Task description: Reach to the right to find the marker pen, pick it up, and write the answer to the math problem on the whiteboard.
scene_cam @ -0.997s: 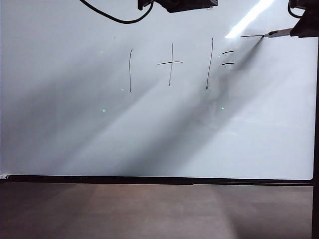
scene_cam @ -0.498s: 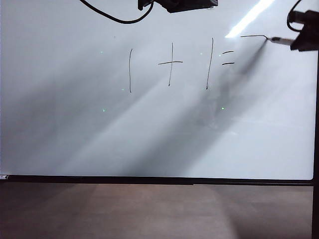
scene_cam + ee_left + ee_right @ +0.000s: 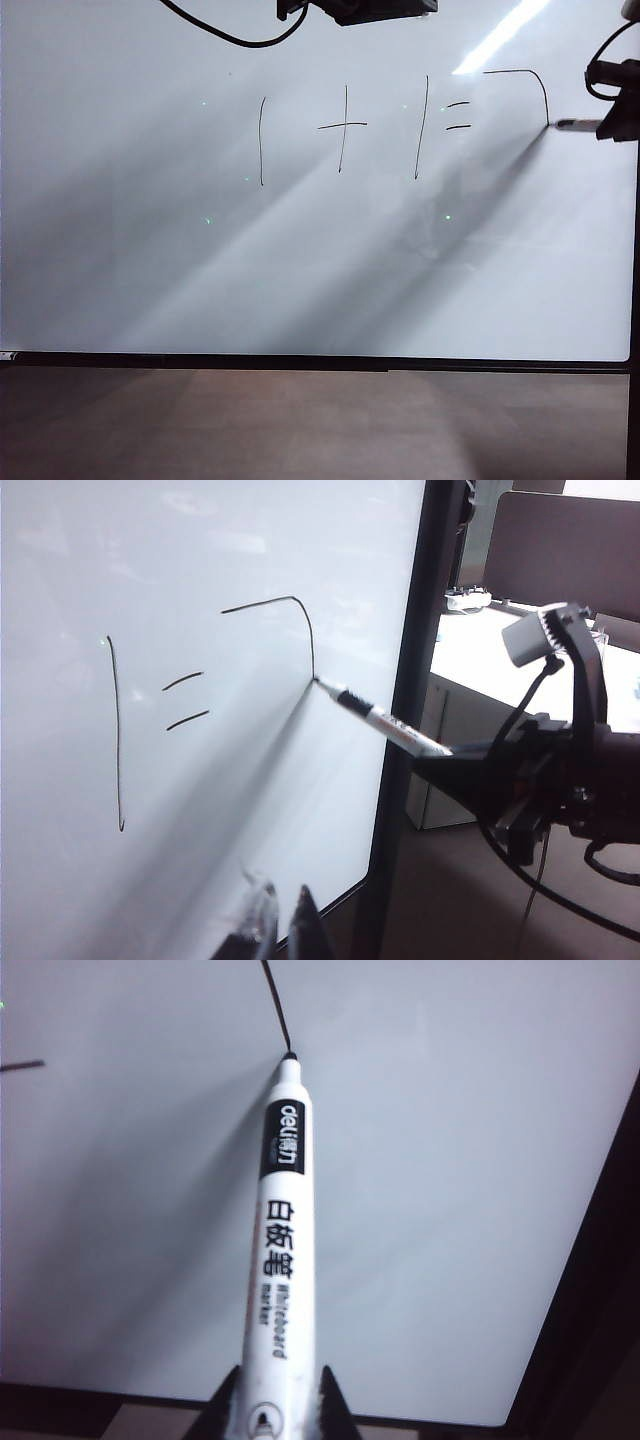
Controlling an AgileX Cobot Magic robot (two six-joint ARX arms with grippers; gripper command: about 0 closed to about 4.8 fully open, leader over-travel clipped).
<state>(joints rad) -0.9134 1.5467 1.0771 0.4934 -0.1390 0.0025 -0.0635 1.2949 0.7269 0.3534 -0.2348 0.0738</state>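
We find the right gripper [image 3: 606, 127] at the right edge of the whiteboard [image 3: 300, 280], its fingers clamped on the rear of the marker pen [image 3: 577, 125]; the right wrist view shows the two fingers [image 3: 222, 1410] pressing either side of the barrel [image 3: 283, 1250], with the pen projecting straight out beyond them. The pen's long axis runs roughly level in the exterior view, pointing leftward into the board, and its dark tip touches the board at the lower end of the answer [image 3: 530, 85], which so far is a flat top stroke curving into a downward line. This partial figure sits just right of the equals sign of the math problem [image 3: 345, 130]. In our judgement the coming move turns on this: the tip lies ahead of the fingers against the board, and the rest of the figure lies below and left of it, so the right arm must carry the pen that way without losing contact. The left gripper [image 3: 280, 920] hangs higher than the right one, well apart from the pen, fingertips nearly together and holding nothing.
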